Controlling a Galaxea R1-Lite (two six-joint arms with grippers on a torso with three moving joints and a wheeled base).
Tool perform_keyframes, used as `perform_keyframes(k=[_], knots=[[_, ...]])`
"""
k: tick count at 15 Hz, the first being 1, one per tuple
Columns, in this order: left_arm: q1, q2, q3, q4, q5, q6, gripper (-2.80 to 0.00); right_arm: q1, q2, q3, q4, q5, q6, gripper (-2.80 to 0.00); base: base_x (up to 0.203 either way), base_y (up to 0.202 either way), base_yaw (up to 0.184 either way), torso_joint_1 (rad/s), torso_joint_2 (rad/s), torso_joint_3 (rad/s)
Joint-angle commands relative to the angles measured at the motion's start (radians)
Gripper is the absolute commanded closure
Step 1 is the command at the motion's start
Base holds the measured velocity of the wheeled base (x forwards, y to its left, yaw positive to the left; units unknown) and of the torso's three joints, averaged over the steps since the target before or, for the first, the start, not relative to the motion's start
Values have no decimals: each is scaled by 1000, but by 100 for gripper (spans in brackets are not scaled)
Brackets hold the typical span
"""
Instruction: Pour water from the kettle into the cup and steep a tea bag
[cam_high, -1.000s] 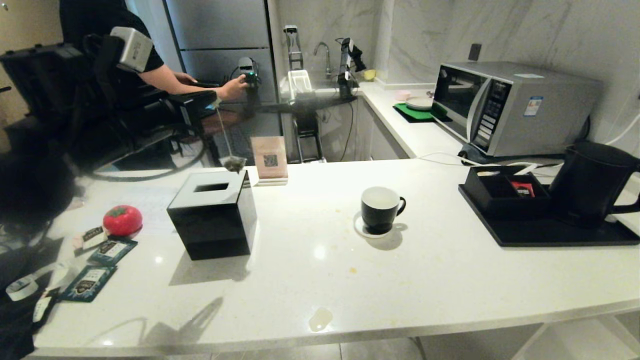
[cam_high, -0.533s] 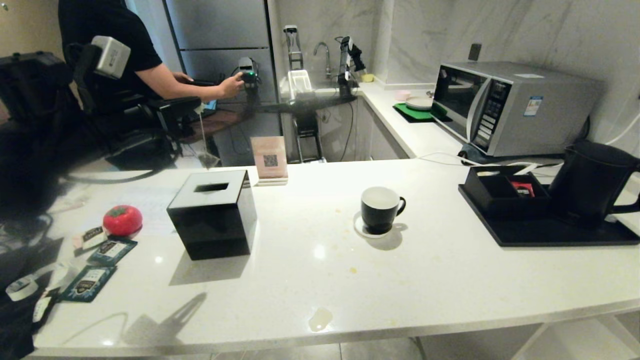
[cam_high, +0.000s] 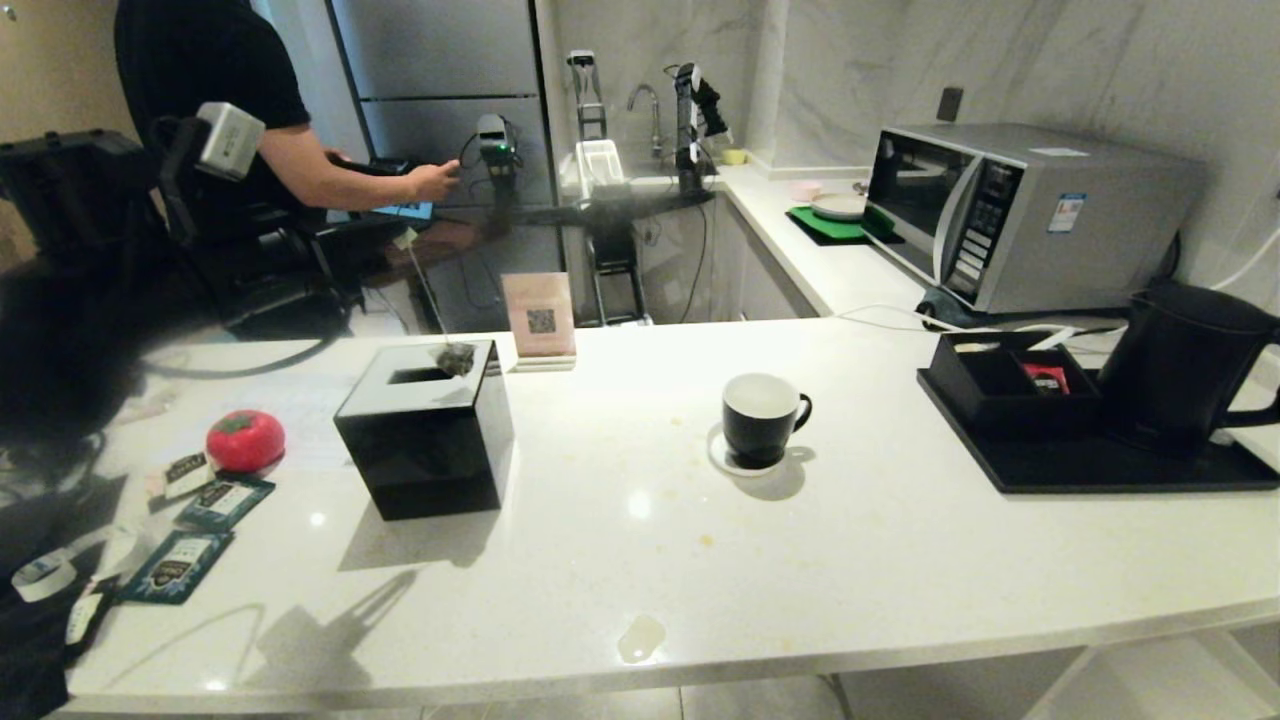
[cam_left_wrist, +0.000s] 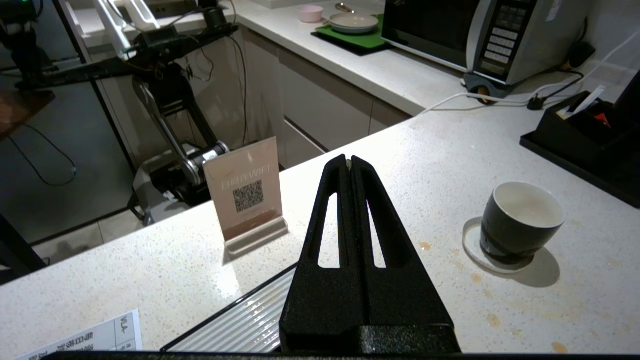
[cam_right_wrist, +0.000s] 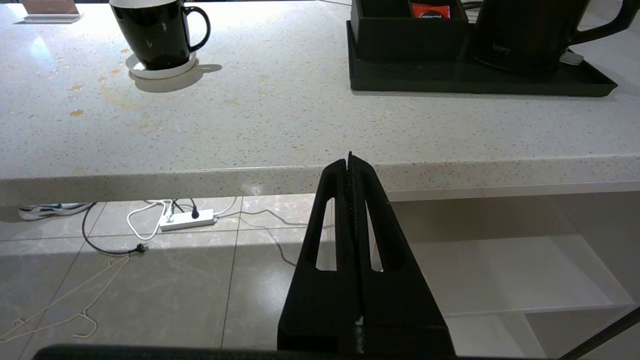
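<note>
While our left gripper hangs above the far left part of the counter, its two fingers are pressed together on the paper tag of the tea bag. A string runs down from the tips, and the bag dangles straight below them at the back edge of the black tissue box, next to its slot (we cannot tell whether it touches the lid). In the left wrist view the fingers show no gap, with a sliver of white at their very tip.

From that gripper, the cup sits well off to the right and lower, on a small white coaster, its white inside showing. The pink sign with its code stands between the gripper and the cup, nearer the gripper. The kettle is farther right again, well apart, upright on a black tray with its handle turned away from the gripper.

Our right gripper is parked in front of the counter's near edge, fingers together and holding nothing; cup and kettle are both beyond it.

Behind the left gripper, a person's hand reaches toward some equipment.
</note>
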Motion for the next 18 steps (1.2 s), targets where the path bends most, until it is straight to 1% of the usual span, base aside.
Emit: perform_keyframes(k=[1, 8, 18], knots=[[7, 32, 17, -20, -3, -2, 0, 0, 2, 0, 0, 0, -1, 0, 0, 0, 0, 0, 0, 0], [41, 72, 138, -133, -4, -2, 0, 0, 2, 0, 0, 0, -1, 0, 0, 0, 0, 0, 0, 0], [43, 69, 124, -145, -6, -3, 0, 0, 2, 0, 0, 0, -1, 0, 0, 0, 0, 0, 0, 0]])
